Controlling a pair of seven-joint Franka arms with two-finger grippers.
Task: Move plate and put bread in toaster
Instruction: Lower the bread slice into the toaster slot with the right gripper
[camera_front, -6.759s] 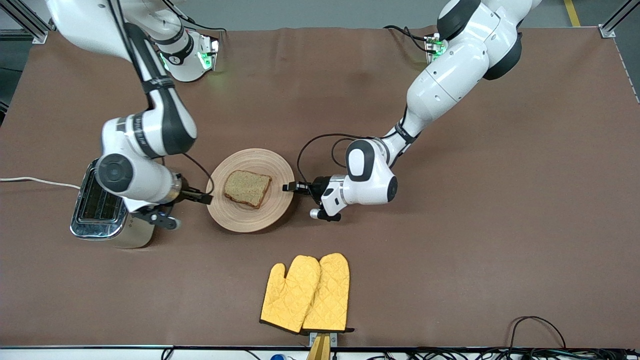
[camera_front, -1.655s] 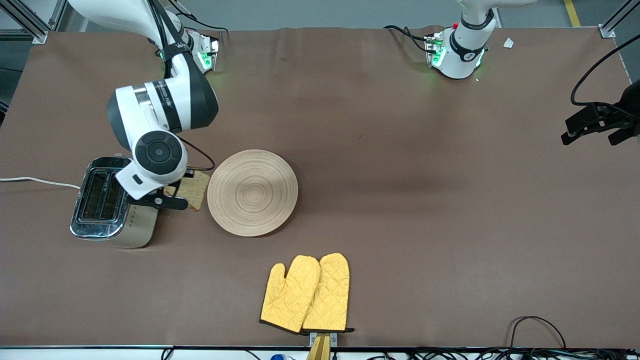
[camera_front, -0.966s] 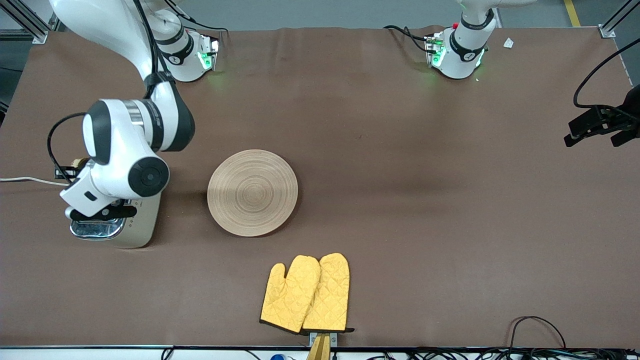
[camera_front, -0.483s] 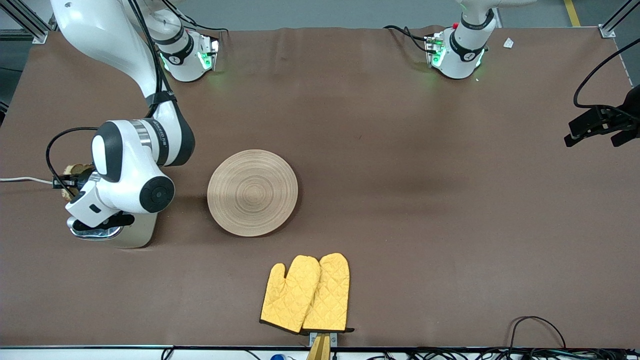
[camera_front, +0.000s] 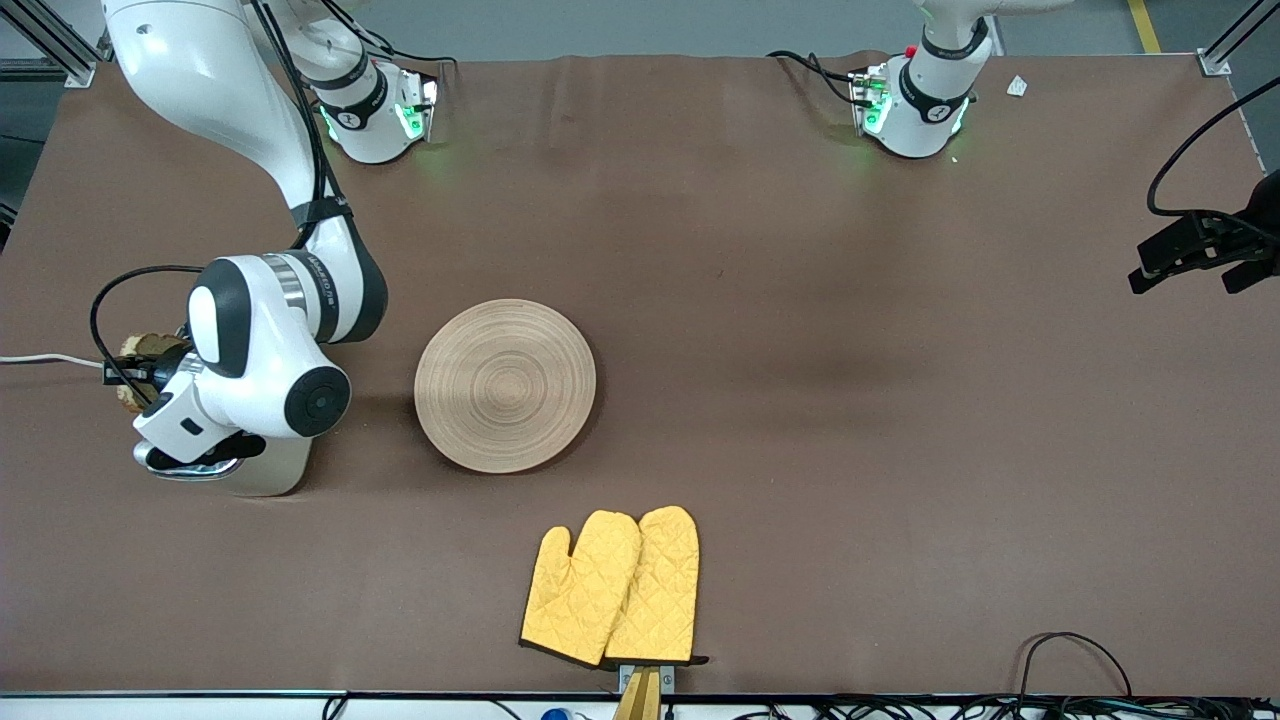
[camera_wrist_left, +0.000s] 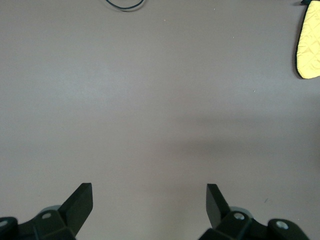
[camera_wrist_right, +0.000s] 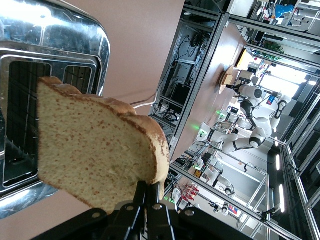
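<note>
The counter (camera_front: 800, 420) carried the plate (camera_front: 505, 385) near its middle, bare, and the toaster (camera_front: 262, 470) at the right arm's end, mostly hidden under that arm in the front view. In the right wrist view the toaster's chrome top (camera_wrist_right: 60, 45) faced the camera with its two slots (camera_wrist_right: 25, 105) running side by side.

The right end effector (camera_wrist_right: 148, 192) was clenched on one edge of the bread (camera_wrist_right: 95, 155), holding the slice up on edge above the toaster. The slice's broad face looked roughly in line with the slots' long axis, so the coming move likely turned on lining it over one slot and lowering.

The left end effector (camera_wrist_left: 148, 200) was released, jaws wide, waiting high over bare counter at the left arm's end, well apart from the toaster.

A pair of yellow oven mitts (camera_front: 612, 588) lay nearer the camera than the plate. No readable brand or writing showed anywhere.
</note>
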